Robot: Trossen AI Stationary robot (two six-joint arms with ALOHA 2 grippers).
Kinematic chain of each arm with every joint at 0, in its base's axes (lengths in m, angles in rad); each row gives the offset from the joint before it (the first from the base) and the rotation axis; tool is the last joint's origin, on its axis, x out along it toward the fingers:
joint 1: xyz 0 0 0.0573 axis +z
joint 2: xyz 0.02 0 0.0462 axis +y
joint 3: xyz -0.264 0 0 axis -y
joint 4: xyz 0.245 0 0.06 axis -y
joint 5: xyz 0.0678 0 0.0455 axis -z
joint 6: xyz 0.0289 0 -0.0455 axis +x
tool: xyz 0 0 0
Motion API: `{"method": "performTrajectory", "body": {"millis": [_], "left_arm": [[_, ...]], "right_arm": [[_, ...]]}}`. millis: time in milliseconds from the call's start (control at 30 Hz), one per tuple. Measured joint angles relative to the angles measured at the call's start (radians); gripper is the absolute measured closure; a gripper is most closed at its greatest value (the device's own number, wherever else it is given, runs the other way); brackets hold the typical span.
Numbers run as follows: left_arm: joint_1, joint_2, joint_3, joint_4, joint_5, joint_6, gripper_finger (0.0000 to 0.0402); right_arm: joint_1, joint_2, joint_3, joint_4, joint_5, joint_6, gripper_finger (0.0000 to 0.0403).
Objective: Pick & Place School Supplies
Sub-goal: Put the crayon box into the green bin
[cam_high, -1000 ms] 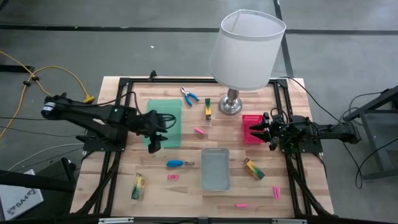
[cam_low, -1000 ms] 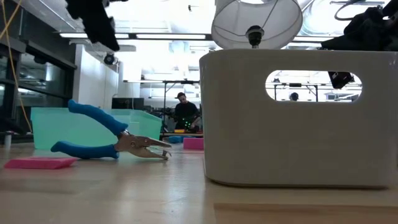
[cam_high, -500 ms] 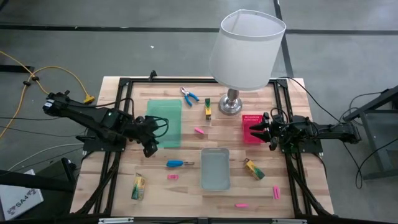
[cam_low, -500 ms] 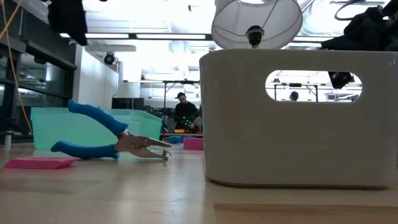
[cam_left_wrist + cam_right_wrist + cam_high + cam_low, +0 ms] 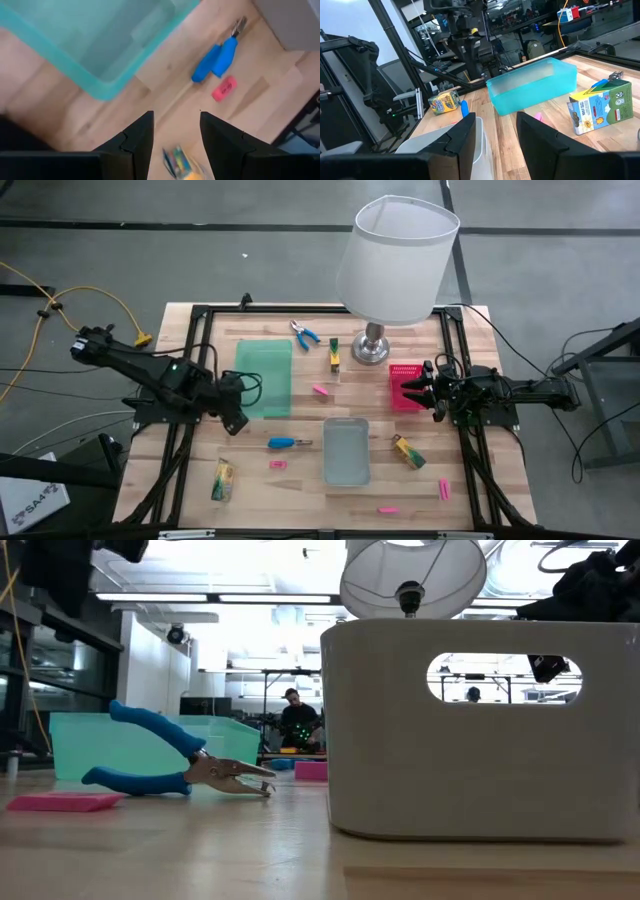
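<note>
Left gripper (image 5: pixel 236 423) above bare wood beside translucent green tray (image 5: pixel 264 378) corner: fingers parted, nothing between them, touching nothing (wrist view shows gap clearly). Right gripper (image 5: pixel 427 391) over pink slotted tray (image 5: pixel 404 387): fingers apart, empty.

Supplies scattered on wooden table (image 5: pixel 300 490):
- flat pink bars: four (image 5: pixel 321 390), (image 5: pixel 278 465), (image 5: pixel 388 509), (image 5: pixel 444 489)
- yellow-and-green pieces: three (image 5: pixel 334 353), (image 5: pixel 409 451), (image 5: pixel 223 480)
- blue-handled pliers (image 5: pixel 305 333): one
- blue-handled screwdriver (image 5: pixel 286 443): one, left of grey rectangular tray (image 5: pixel 346 450)
</note>
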Motion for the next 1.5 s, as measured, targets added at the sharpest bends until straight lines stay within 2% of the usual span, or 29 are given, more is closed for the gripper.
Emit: {"method": "performTrajectory", "body": {"millis": [333, 600, 1133, 1500], "left_arm": [[-0.225, 0.009, 0.0, -0.04, -0.039, -0.38, 0.0245], [-0.367, 0.071, 0.003, -0.026, -0.066, -0.635, 0.0245], [-0.464, 0.287, 0.174, -0.016, -0.075, -0.848, 0.0245], [-0.548, 0.409, 0.204, 0.056, -0.038, -1.077, 0.0245]], "right_arm": [[0.0, 0.0, 0.0, 0.0, 0.0, 0.0, 0.0269], [0.0, 0.0, 0.0, 0.0, 0.0, 0.0, 0.0269], [0.0, 0.0, 0.0, 0.0, 0.0, 0.0, 0.0269], [0.0, 0.0, 0.0, 0.0, 0.0, 0.0, 0.0269]]}}
